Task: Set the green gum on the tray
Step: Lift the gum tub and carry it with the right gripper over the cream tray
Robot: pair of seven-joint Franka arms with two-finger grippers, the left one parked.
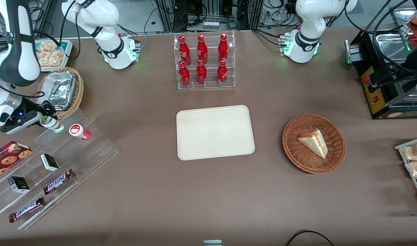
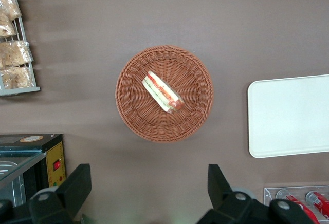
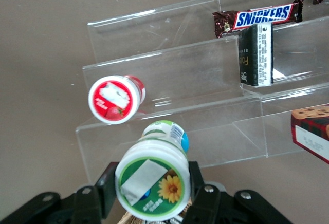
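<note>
We see the small white bottle of green gum (image 3: 152, 185), with its round green-rimmed lid and green label, clamped tilted between the black fingers (image 3: 104, 184) of the right arm's gripper (image 1: 48, 118), which are closed on its sides just below the lid. It hangs at the uppermost step of the clear acrylic stepped display stand (image 1: 59, 167), near the working arm's end of the brown table (image 1: 153, 191); we cannot tell whether its base touches the step. Just beside it on the next step down stands a red bottle with a white-rimmed, red-labelled lid. On the lower steps lie two Snickers bars (image 1: 59, 181) and two small dark boxes (image 1: 50, 162), and on the uppermost a red box of cookies (image 1: 7, 156). The large flat cream-beige rectangular tray (image 1: 214, 132) lies at the middle of the table, well apart from the gum. Farther from the front camera than the tray stands a clear rack of red cola bottles (image 1: 204, 60). Toward the parked arm's end sits a round brown wicker basket (image 1: 313, 143) with a wedge of sandwich (image 1: 313, 141) in it.
</note>
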